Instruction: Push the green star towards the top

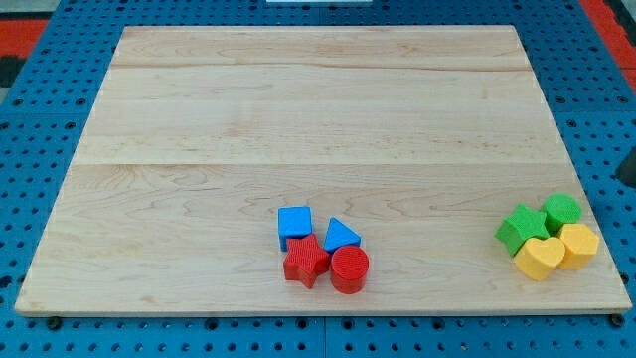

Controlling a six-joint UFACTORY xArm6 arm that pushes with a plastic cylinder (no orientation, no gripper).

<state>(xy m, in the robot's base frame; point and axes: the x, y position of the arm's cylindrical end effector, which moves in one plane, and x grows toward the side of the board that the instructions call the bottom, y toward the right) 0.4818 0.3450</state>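
My tip is partly in sight at the view's right edge; the green star [522,229] touches a yellow heart [541,258] near the board's [298,109] bottom-right corner.

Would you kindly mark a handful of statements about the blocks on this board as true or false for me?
1. The green star sits in the cluster at the view's right. True.
2. The blue cube lies among the yellow blocks. False: it is in the bottom-centre cluster, beside the blue triangle.
3. The red cylinder is right of the red star. True.
4. My tip presses against the green star. False: my tip is at the view's right edge, away from the star.
5. The yellow heart lies at the board's top edge. False: it is near the bottom right, below the green star.
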